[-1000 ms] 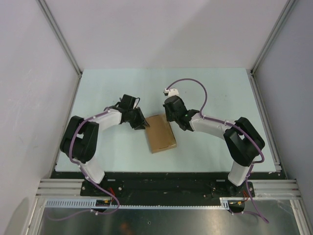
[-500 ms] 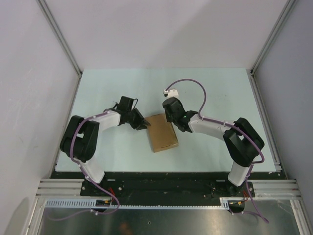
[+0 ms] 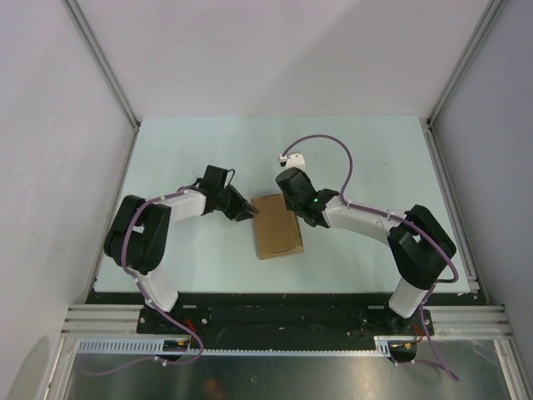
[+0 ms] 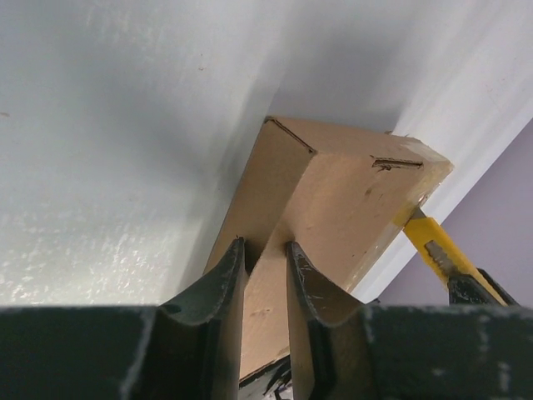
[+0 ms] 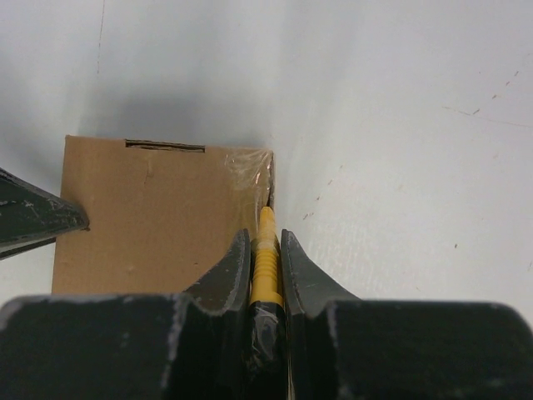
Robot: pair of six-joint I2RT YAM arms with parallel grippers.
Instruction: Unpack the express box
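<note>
No readable text, labels or numbers, express box plain, unmarked

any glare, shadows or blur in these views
Top external view: even light, sharp, faint shadows only. Left wrist view: the left gripper is close and soft-edged; the table has a bright grainy sheen at lower left. Right wrist view: a soft shadow lies on the table beyond the express box; clear tape glints at its corner, by the yellow utility knife.
</note>
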